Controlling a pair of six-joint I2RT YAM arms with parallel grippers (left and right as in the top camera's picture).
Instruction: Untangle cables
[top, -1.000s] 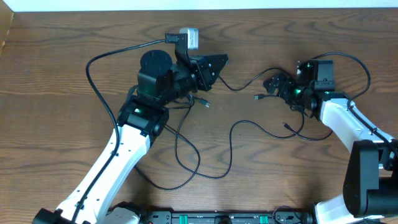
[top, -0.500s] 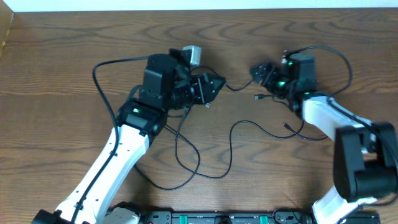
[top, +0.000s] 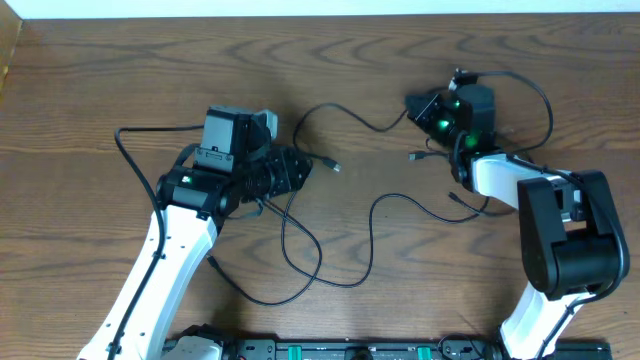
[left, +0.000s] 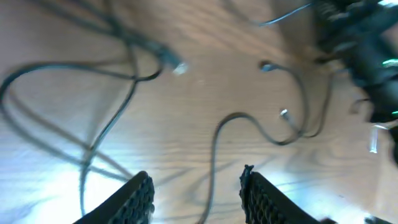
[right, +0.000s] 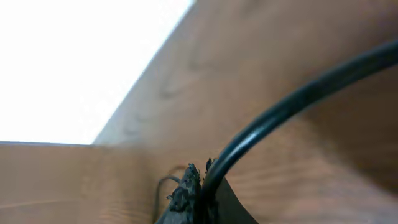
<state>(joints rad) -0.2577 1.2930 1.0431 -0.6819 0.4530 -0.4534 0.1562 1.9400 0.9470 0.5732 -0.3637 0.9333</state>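
On the right gripper, the jaws are seen pinched shut on a thin black cable near the brown wooden tabletop's far edge. On the left gripper, the jaws are held half-parted, empty, above more thin black cables strewn centrally.

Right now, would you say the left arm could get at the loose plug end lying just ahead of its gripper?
Probably yes. The plug end lies on bare table ahead of the left gripper, whose jaws stand open and empty, with nothing between them.
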